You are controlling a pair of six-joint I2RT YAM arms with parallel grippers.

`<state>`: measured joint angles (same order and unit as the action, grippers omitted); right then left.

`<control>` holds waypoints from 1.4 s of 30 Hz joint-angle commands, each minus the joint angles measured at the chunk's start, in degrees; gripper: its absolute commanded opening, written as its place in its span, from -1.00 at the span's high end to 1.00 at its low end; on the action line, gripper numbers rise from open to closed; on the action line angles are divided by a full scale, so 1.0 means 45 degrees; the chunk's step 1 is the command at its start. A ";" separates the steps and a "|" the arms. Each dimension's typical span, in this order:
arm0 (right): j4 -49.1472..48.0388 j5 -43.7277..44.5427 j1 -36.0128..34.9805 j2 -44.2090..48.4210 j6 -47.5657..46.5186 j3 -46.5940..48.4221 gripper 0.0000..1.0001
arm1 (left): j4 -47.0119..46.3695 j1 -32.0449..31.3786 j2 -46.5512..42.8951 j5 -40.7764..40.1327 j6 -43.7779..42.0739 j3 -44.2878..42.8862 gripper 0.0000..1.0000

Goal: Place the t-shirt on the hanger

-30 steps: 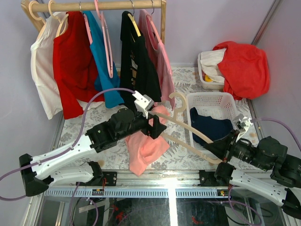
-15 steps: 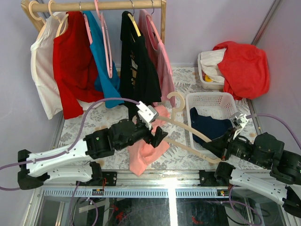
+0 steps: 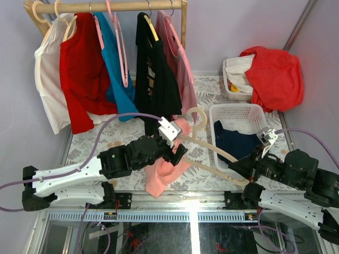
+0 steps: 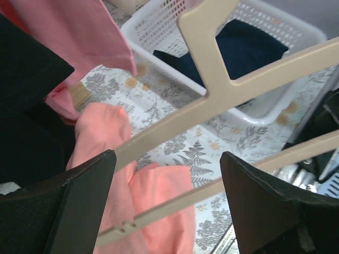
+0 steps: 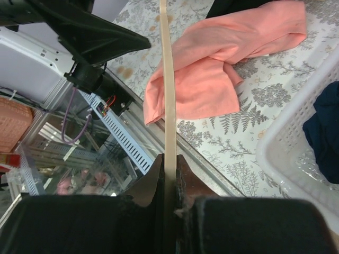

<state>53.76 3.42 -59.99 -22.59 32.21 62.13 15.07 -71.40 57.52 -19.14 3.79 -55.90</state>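
1. The salmon t-shirt (image 3: 165, 174) lies crumpled on the table (image 3: 95, 137), near the middle, under the left end of the cream hanger (image 3: 212, 150).
2. My right fingers (image 5: 144, 186) are clamped on the hanger's right end, holding it tilted above the table. My left fingers (image 4: 85, 196) are apart, with the hanger's arm beyond their tips.
3. The white basket (image 3: 238, 108) on the right holds a navy garment (image 3: 235, 143). A red cloth (image 3: 275, 74) drapes over the far tub (image 3: 231, 87).
4. From above, my left arm hides part of the t-shirt.

Setting: robot test cell dressed as a laundry corner. Evidenced by wooden garment rail (image 3: 106, 6) hung with tops, white laundry basket (image 3: 235, 107), fern-print tabletop (image 3: 209, 87), aluminium frame (image 3: 175, 216), exposed purple cabling (image 3: 98, 132), and lilac partition walls (image 3: 238, 26).
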 commanded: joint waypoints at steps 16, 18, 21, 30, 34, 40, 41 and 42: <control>-0.0557 -0.2255 0.0010 -0.0763 -0.0025 0.0961 1.00 | -0.0620 -0.2214 0.0979 -0.3944 -0.2432 -0.0271 0.50; -0.0578 -0.2269 0.0010 -0.0877 -0.0028 0.0903 0.94 | -0.0497 -0.2272 0.1041 -0.4087 -0.2440 -0.0404 0.61; -0.0606 -0.2428 0.0010 -0.1050 -0.0019 0.0645 0.51 | -0.0348 -0.2570 0.1215 -0.4525 -0.2638 -0.0695 0.63; 0.0199 -0.2349 0.0010 -0.2180 -0.0458 0.1014 -0.11 | 0.0417 -0.3221 0.2380 -0.5338 -0.3675 -0.2238 0.64; 0.1045 -0.1914 0.0010 -0.2752 -0.0743 0.1699 -0.22 | 0.0677 -0.3469 0.2806 -0.5325 -0.4033 -0.2756 0.64; 0.2425 -0.1208 0.0005 -0.3490 -0.1419 0.2571 -0.30 | 0.1327 -0.3844 0.3712 -0.4934 -0.4632 -0.3600 0.64; 0.2497 -0.1151 0.0007 -0.3622 -0.1518 0.2591 -0.31 | 0.1459 -0.3895 0.3941 -0.4784 -0.4673 -0.3782 0.64; 0.2582 -0.1048 0.0010 -0.3768 -0.1591 0.2614 -0.31 | 0.1576 -0.3995 0.4157 -0.4721 -0.4749 -0.3959 0.64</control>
<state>65.98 -1.76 -59.96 -35.20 28.62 72.60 28.91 -86.70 73.28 -45.41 -16.88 -68.27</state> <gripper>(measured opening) 0.649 0.254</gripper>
